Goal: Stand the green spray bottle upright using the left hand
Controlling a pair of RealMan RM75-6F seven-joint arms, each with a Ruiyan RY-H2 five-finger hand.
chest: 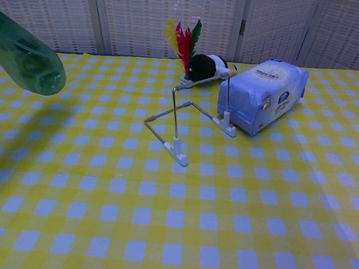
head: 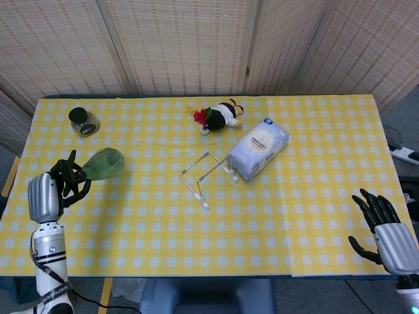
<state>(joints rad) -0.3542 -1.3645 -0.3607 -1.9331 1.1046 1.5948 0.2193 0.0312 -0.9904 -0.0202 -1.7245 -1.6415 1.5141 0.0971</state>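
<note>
One hand only matters: the left hand (head: 46,195) grasps the green spray bottle (head: 101,163) by its neck, base slanting up-right, off the table; the right hand (head: 386,239) idles, fingers spread.

The silver-backed left hand (head: 47,195) and right hand (head: 393,243) carry black fingers (head: 374,209); a white ribbed forearm (head: 47,265) with black bands follows.

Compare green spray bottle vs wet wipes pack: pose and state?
The green spray bottle is off the table, held by the left hand at its black trigger end, base tipped toward the table centre; the wet wipes pack lies flat, untouched. The bottle is translucent green; the pack is opaque pale blue and white. Neither stands upright.
</note>
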